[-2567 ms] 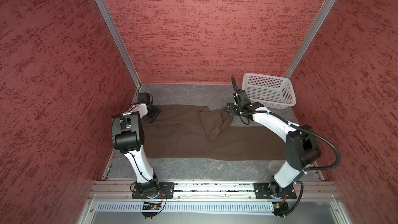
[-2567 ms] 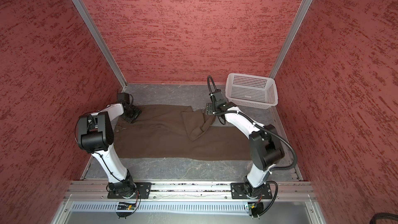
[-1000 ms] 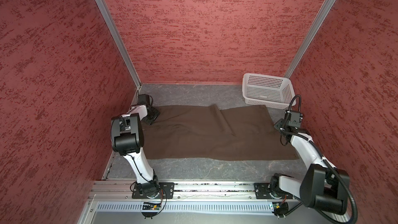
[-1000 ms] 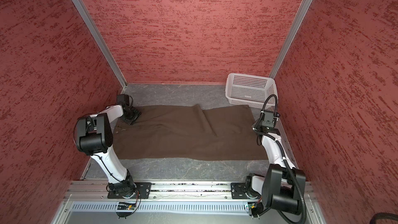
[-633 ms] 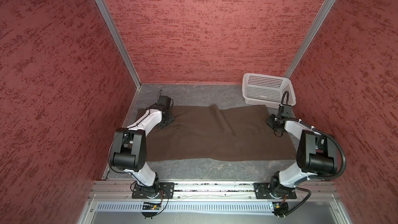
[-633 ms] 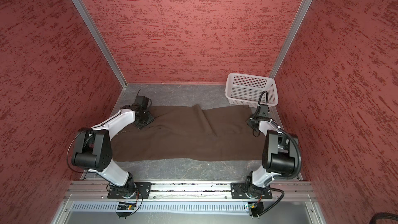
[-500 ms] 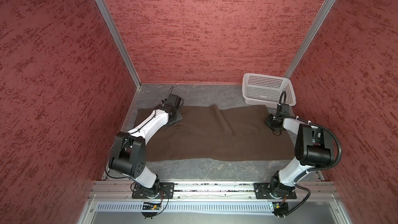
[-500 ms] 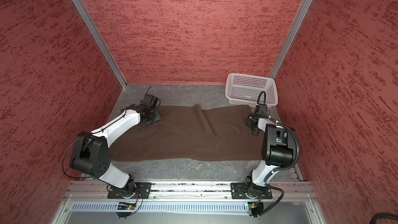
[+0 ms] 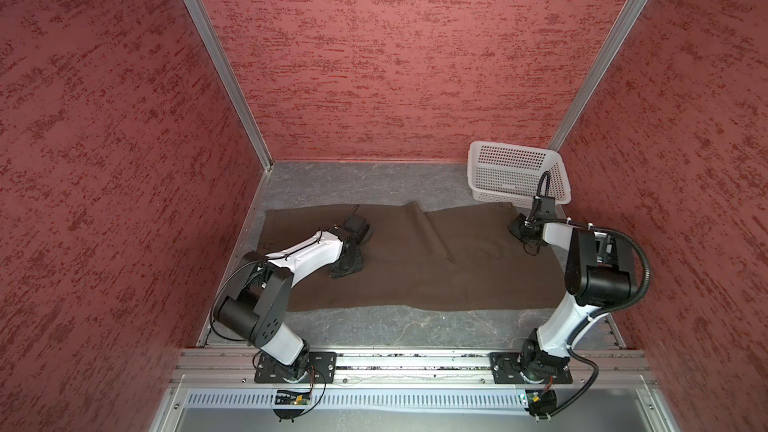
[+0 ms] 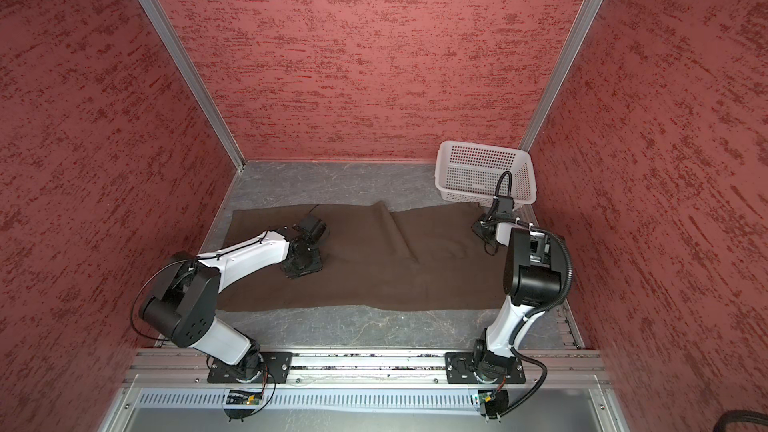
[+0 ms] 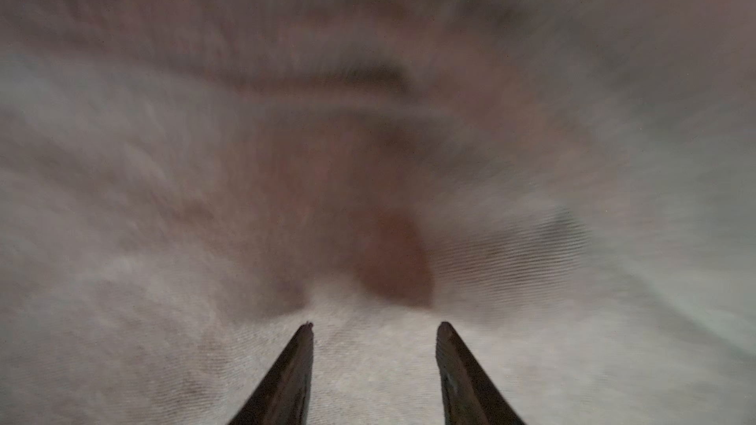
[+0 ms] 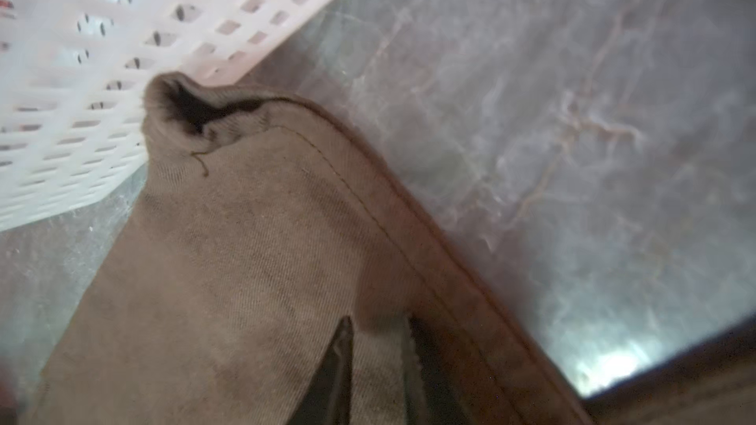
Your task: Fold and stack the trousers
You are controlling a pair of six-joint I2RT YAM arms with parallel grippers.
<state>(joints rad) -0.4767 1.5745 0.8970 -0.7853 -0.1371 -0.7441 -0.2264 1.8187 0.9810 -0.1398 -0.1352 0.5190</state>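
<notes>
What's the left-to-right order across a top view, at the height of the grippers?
Left gripper → crease in the trousers → right gripper. Basket left out: it overlaps the right gripper.

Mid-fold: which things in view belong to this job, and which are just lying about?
Part of the job: the trousers, spread flat; right gripper, closing on their hemmed corner; left gripper, jaws apart over the cloth.
Lying about: white basket, in the far right corner, beside that hem.
</notes>
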